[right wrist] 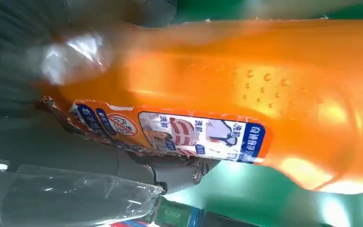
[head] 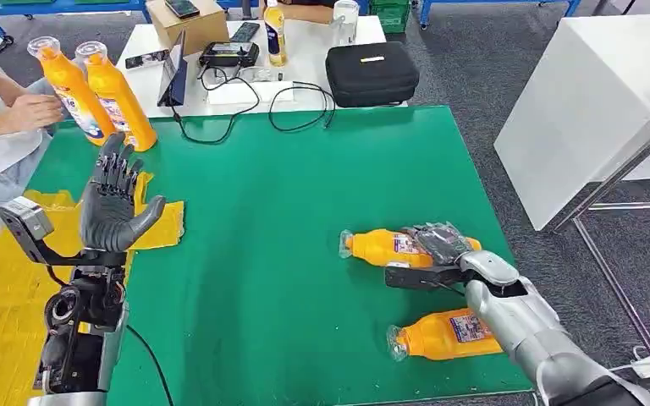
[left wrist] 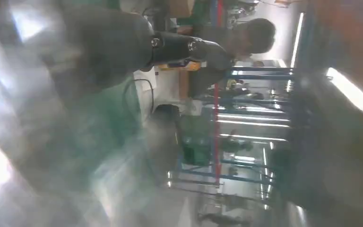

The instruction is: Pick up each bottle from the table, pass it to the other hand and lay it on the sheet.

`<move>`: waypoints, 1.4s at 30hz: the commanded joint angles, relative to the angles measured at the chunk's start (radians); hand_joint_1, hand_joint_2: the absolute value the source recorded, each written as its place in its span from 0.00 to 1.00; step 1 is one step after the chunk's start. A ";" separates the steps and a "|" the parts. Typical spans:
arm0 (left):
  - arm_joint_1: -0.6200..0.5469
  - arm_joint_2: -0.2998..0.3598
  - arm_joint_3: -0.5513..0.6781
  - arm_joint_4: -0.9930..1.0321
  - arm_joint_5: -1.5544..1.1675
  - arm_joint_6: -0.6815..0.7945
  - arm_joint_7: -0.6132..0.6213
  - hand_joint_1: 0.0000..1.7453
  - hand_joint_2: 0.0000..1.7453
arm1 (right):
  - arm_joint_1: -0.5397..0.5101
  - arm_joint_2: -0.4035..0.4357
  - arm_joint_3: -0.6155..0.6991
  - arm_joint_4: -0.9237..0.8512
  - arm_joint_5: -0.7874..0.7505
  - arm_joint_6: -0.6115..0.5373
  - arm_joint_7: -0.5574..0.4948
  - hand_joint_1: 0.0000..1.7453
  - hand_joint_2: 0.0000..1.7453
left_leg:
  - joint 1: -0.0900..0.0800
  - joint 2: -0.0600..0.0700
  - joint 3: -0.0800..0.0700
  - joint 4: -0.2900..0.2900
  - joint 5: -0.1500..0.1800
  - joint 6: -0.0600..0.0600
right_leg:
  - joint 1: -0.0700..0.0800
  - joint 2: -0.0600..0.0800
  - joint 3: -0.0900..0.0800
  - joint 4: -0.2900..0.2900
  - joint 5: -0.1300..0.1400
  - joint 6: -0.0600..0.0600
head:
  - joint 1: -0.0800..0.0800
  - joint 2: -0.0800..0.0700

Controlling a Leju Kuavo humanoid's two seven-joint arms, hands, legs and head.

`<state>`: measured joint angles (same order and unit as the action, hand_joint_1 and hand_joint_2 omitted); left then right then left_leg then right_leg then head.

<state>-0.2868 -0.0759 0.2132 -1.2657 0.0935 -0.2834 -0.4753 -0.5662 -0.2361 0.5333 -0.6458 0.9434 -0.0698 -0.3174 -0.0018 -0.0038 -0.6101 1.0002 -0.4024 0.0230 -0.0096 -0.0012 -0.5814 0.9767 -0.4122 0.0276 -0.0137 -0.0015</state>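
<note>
An orange bottle point(head: 381, 247) with a clear cap lies on its side on the green table point(head: 288, 220), right of centre. My right hand point(head: 442, 245) wraps over its body, fingers on top and thumb underneath; up close the bottle point(right wrist: 246, 94) lies against the palm. A second orange bottle point(head: 444, 335) lies nearer the front edge, beside my right forearm. My left hand point(head: 115, 203) is raised upright and open above the yellow sheet point(head: 0, 288) at the left, holding nothing. The left wrist view is blurred, with the dark left hand point(left wrist: 123, 47) showing.
Two more orange bottles point(head: 93, 93) stand upright at the back left, with a person's hand point(head: 34, 110) beside them. Behind the green top lie a black case point(head: 372, 73), cables point(head: 296, 106), a tablet and boxes. A white table point(head: 592, 110) stands to the right.
</note>
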 commanded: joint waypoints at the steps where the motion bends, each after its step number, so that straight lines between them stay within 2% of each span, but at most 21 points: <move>1: -0.024 -0.013 0.001 0.031 -0.003 -0.006 0.011 0.00 1.00 | -0.046 0.057 -0.053 0.060 0.005 -0.021 0.032 1.00 1.00 | 0.001 0.001 0.001 0.000 -0.001 -0.001 | 0.001 0.001 0.001 0.000 0.000 0.000 | 0.000 0.000; 7: -0.024 -0.013 0.001 0.031 -0.003 -0.006 0.011 0.00 1.00 | -0.046 0.057 -0.053 0.060 0.005 -0.021 0.032 1.00 1.00 | 0.001 0.001 0.001 0.001 -0.001 -0.001 | 0.001 0.001 0.001 0.000 -0.001 0.000 | 0.000 0.000; 9: -0.016 -0.018 0.004 0.020 -0.005 -0.006 0.016 0.00 1.00 | -0.036 0.093 -0.113 0.040 -0.005 -0.093 0.088 1.00 1.00 | 0.001 0.001 0.001 0.001 -0.002 -0.001 | 0.001 0.001 0.002 0.000 -0.001 -0.001 | 0.000 0.000; 10: -0.008 -0.024 0.004 0.009 -0.003 -0.015 0.029 0.00 1.00 | -0.019 0.131 -0.178 -0.004 -0.019 -0.165 0.118 1.00 1.00 | 0.001 0.001 0.001 0.000 -0.001 -0.001 | 0.001 0.001 0.001 0.000 -0.001 0.000 | 0.000 0.000; 14: -0.008 -0.037 -0.042 -0.014 0.010 -0.057 0.056 0.00 1.00 | 0.073 0.231 -0.396 -0.253 -0.095 -0.291 0.119 1.00 1.00 | 0.002 0.004 0.002 0.001 -0.003 -0.002 | 0.002 0.004 0.001 0.000 -0.001 -0.001 | 0.000 0.000; 16: -0.027 -0.039 -0.096 -0.017 0.006 -0.068 0.073 0.00 1.00 | 0.120 0.271 -0.492 -0.391 -0.168 -0.285 0.066 1.00 1.00 | 0.002 0.003 0.000 0.002 -0.003 -0.002 | 0.002 0.002 0.000 0.001 -0.002 -0.001 | 0.000 0.000; 21: -0.038 -0.037 -0.127 -0.015 0.000 -0.067 0.090 0.00 1.00 | 0.140 0.296 -0.529 -0.451 -0.206 -0.270 0.036 1.00 1.00 | 0.001 0.000 -0.001 0.002 -0.002 -0.002 | 0.001 0.000 -0.001 0.001 -0.002 -0.001 | 0.000 0.000; 22: -0.060 -0.027 -0.235 0.079 0.011 -0.076 0.231 0.00 1.00 | 0.200 0.360 -0.566 -0.572 -0.299 -0.227 -0.050 1.00 1.00 | 0.001 0.000 -0.001 0.001 -0.001 -0.001 | 0.001 0.000 -0.001 0.001 -0.001 -0.001 | 0.000 0.000; 25: -0.043 -0.025 -0.337 0.143 0.004 -0.061 0.202 0.00 1.00 | 0.235 0.399 -0.556 -0.610 -0.356 -0.210 -0.084 1.00 1.00 | 0.001 -0.004 0.001 -0.001 -0.001 -0.001 | 0.002 -0.004 0.001 -0.001 -0.002 -0.001 | 0.000 0.000; 28: -0.010 -0.031 -0.409 0.093 0.003 -0.056 0.207 0.00 1.00 | 0.265 0.430 -0.528 -0.649 -0.388 -0.202 -0.097 1.00 1.00 | 0.002 -0.002 0.001 0.001 -0.002 -0.002 | 0.003 -0.003 0.002 -0.001 -0.002 -0.001 | 0.000 0.000; 42: 0.007 -0.026 -0.474 0.034 0.006 -0.046 0.226 0.00 1.00 | 0.279 0.467 -0.467 -0.646 -0.422 -0.165 -0.093 1.00 1.00 | 0.002 0.000 0.000 0.001 -0.002 -0.001 | 0.002 0.000 0.000 0.000 -0.002 -0.001 | 0.000 0.000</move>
<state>-0.2644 -0.1080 -0.2041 -1.2428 0.0996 -0.3349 -0.2571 -0.2703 0.2098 0.0484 -1.2963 0.5272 -0.2404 -0.4150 -0.0018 -0.0039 -0.6125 1.0001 -0.4023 0.0229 -0.0093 -0.0017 -0.5841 0.9767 -0.4123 0.0276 -0.0137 -0.0015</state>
